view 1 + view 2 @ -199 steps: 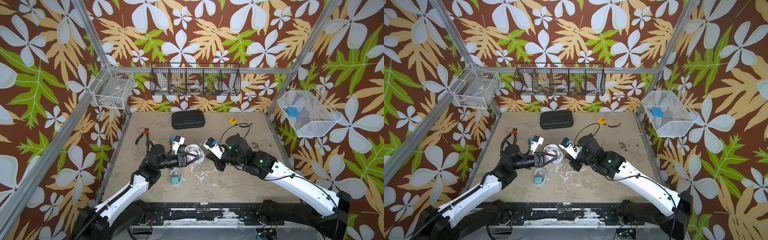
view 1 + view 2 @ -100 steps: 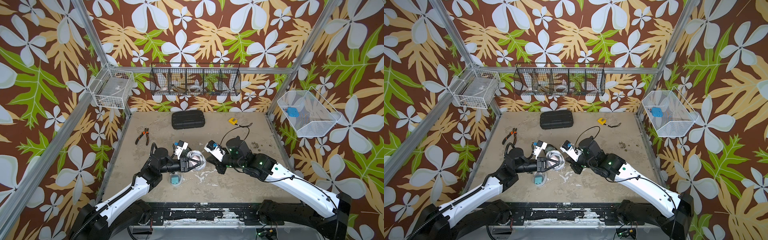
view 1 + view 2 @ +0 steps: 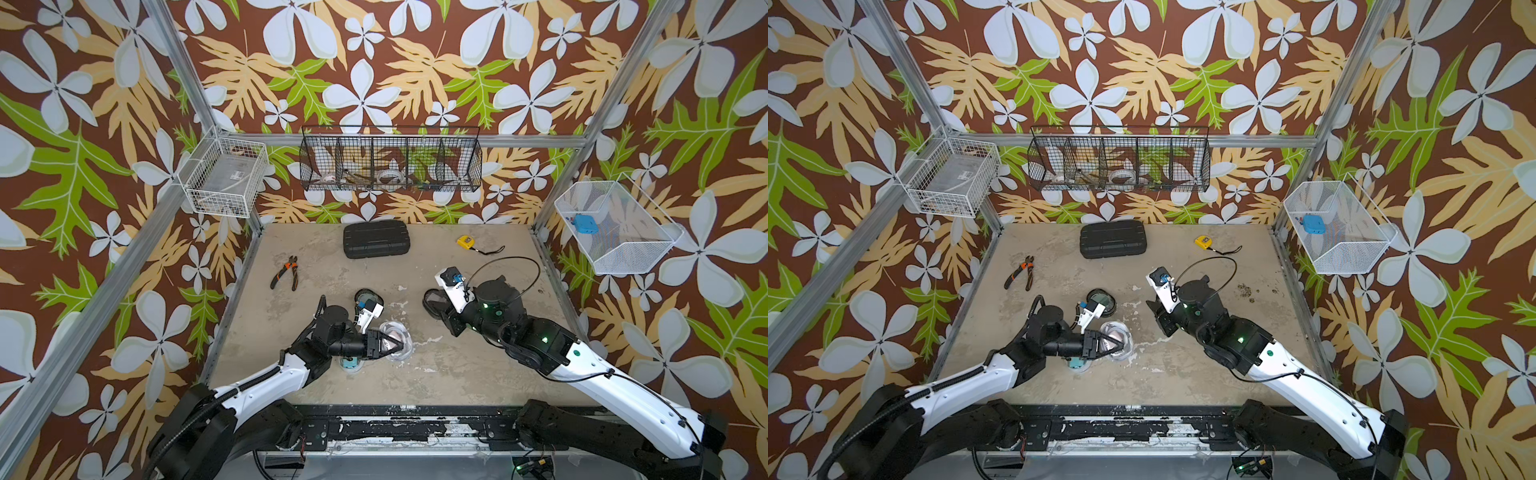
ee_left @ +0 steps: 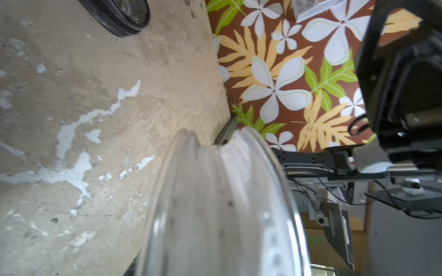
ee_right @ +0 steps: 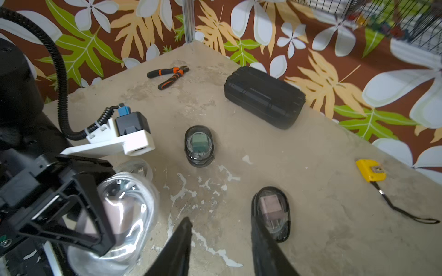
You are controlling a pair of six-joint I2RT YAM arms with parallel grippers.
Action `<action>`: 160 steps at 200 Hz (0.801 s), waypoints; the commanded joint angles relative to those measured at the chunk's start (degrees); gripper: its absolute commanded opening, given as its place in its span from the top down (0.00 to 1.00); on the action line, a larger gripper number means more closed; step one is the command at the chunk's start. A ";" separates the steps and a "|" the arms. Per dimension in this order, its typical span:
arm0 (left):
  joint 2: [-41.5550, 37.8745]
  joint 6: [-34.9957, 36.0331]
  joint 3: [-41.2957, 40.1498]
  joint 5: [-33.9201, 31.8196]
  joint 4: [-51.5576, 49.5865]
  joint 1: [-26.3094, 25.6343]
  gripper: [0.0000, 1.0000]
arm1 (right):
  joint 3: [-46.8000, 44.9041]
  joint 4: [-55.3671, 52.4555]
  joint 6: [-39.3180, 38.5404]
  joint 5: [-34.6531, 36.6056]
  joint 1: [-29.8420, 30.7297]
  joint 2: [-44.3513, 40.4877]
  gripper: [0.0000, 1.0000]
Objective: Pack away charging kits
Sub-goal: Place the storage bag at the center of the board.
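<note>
My left gripper [image 3: 390, 343] is shut on a clear oval case [image 5: 124, 210] with a pink plug inside, held just above the table; the case fills the left wrist view [image 4: 220, 203]. Under the left arm lies another clear case holding a teal plug [image 3: 351, 363]. A black-rimmed case with a teal plug [image 5: 198, 145] rests behind the left wrist. My right gripper [image 5: 222, 229] is open with only bare table between its fingers. A black-rimmed case with a pink plug [image 5: 271, 212] lies on the table right beside one fingertip [image 5: 260, 239].
A large black ribbed case [image 3: 376, 239] sits at the back, pliers [image 3: 286, 272] at the back left, a yellow tape measure [image 3: 465, 242] at the back right. Wire baskets hang on the walls: black [image 3: 390, 166], white [image 3: 224, 183], and white [image 3: 615, 228] with a blue block [image 3: 584, 224].
The right gripper's jaws have opened and it has shifted slightly right. The left arm has carried the clear case toward the front of the table.
</note>
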 commanded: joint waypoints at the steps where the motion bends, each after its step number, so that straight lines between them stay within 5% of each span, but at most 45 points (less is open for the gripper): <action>1: 5.75 5.03 0.74 -3.39 5.00 -1.52 1.00 | -0.57 -3.44 3.21 2.09 0.09 0.24 0.32; 6: 7.31 5.42 1.08 -4.28 5.80 -2.09 1.00 | -0.43 -3.37 3.46 2.56 0.10 0.31 0.26; 14: 9.64 6.80 2.13 -5.58 5.98 -3.13 1.00 | 0.21 -3.32 3.70 2.95 0.09 0.59 0.00; 47: 18.21 9.63 4.28 -9.17 8.79 -4.64 1.00 | 1.51 -1.41 3.65 6.23 0.02 2.36 0.00; 75: 23.32 13.23 4.42 -11.08 8.16 -4.62 0.84 | -1.47 3.69 1.52 10.00 -0.68 1.26 0.00; 95: 22.19 15.16 3.22 -14.49 4.98 -4.55 0.58 | -3.77 7.70 -0.33 10.19 -1.94 -1.75 0.00; 137: 17.27 18.94 4.09 -21.11 -8.79 -2.89 0.19 | -4.59 8.63 -2.53 11.60 -4.26 -3.24 0.00; 143: 16.99 19.61 4.77 -22.10 -10.94 -2.86 0.01 | -4.33 8.66 -2.60 11.46 -4.51 -3.01 0.00; 160: 16.25 19.95 6.43 -25.80 -17.31 -2.88 0.00 | -3.20 9.15 -2.92 11.61 -4.73 -2.80 0.00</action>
